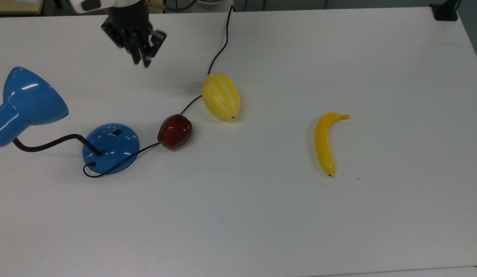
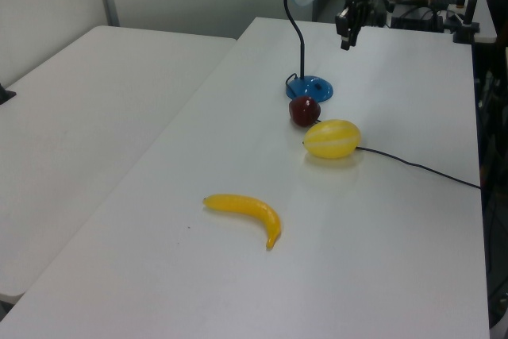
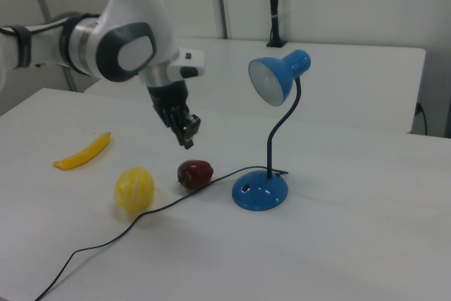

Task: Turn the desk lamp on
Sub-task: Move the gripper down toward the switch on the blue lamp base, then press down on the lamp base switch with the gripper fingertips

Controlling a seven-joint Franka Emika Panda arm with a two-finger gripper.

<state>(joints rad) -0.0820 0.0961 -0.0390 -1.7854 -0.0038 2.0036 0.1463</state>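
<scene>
The fingers (image 1: 143,60), nearly closed and empty, hang above the bench (image 1: 261,215), well short of the unlit lamp's (image 1: 110,148) switch (image 1: 117,132), which is unpressed.

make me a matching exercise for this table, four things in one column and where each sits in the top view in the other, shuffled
Things:
1. banana
2. red apple
3. striped yellow melon
4. gripper

Places in the top view:
A. just right of the desk lamp's blue base, on the cord
B. hanging above the table near the far edge, left of the cord
C. alone on the right part of the table
D. between the apple and the far edge, lying on the cord

Pairs: 1-C, 2-A, 3-D, 4-B
</scene>
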